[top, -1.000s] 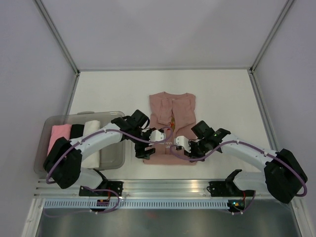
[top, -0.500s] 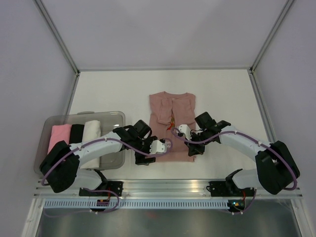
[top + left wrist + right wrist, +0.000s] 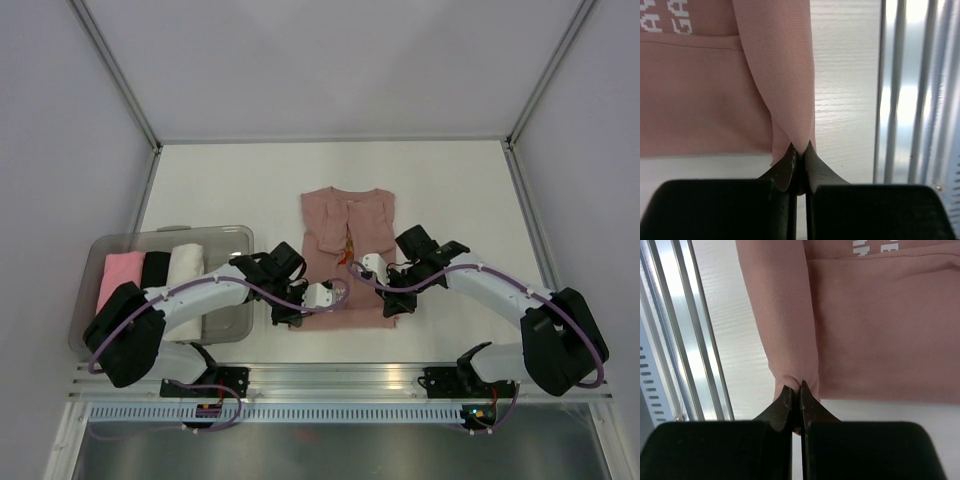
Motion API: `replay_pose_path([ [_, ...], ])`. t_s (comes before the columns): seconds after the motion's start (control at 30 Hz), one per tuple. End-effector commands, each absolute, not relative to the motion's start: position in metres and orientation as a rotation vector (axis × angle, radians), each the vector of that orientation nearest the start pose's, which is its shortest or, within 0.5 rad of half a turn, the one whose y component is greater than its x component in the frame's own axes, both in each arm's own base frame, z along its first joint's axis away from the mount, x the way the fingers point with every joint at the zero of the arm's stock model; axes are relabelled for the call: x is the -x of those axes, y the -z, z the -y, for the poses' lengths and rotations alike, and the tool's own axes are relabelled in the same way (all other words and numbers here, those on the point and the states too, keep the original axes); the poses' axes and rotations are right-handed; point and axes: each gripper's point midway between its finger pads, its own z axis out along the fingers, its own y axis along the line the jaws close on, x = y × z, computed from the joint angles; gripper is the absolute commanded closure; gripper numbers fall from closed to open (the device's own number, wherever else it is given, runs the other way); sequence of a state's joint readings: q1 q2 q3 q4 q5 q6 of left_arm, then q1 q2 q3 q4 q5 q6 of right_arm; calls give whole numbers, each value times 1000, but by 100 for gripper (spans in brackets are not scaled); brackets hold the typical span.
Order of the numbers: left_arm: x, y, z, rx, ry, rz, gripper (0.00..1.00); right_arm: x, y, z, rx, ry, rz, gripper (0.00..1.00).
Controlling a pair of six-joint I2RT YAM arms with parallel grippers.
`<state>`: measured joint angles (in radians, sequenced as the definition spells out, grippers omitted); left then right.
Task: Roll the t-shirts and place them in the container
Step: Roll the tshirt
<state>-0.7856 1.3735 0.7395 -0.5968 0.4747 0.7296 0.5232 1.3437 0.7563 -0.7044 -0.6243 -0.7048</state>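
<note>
The salmon-pink t-shirt (image 3: 350, 230) lies folded into a long strip at the table's middle, its near end lifted and doubled back. My left gripper (image 3: 338, 293) is shut on the near left corner of the t-shirt (image 3: 785, 90), cloth pinched between its fingertips (image 3: 812, 162). My right gripper (image 3: 362, 265) is shut on the near right corner of the t-shirt (image 3: 790, 325), a fold of cloth bunched at its fingertips (image 3: 785, 402). White printed letters (image 3: 665, 22) show on the layer below.
A clear plastic bin (image 3: 225, 320) at the left holds a bright pink roll (image 3: 118, 275), a black roll (image 3: 155, 266) and a cream roll (image 3: 183, 275). An aluminium rail (image 3: 340, 378) runs along the near table edge. Grey walls stand on three sides.
The left gripper opened wide, then closed on the shirt's near left corner. The right gripper, still shut on its corner, carried the hem away from the table edge, doubling the near end over.
</note>
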Motion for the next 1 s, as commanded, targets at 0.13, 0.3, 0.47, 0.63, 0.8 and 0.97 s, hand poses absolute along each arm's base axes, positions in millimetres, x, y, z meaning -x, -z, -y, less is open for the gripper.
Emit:
replay_pose_path([
  [0.13, -115, -68, 227, 2229, -1157, 2240, 98, -161, -57, -173, 1691, -737, -2107, 100],
  [0.3, -145, -54, 229, 2198, -1030, 2319, 98, -176, -44, -181, 1623, -724, -2150, 100],
  [0.47, -169, -39, 222, 2099, -988, 2387, 98, -185, -44, -175, 1576, -648, -2194, 98],
  [0.63, -179, -35, 226, 2064, -981, 2405, 93, -186, -45, -169, 1560, -588, -2191, 74],
  [0.8, -184, -35, 232, 2036, -990, 2421, 90, -198, -78, -161, 1572, -464, -2102, 70],
  [0.97, -191, -32, 232, 2017, -948, 2441, 87, -204, -110, -160, 1583, -368, -1954, 69],
])
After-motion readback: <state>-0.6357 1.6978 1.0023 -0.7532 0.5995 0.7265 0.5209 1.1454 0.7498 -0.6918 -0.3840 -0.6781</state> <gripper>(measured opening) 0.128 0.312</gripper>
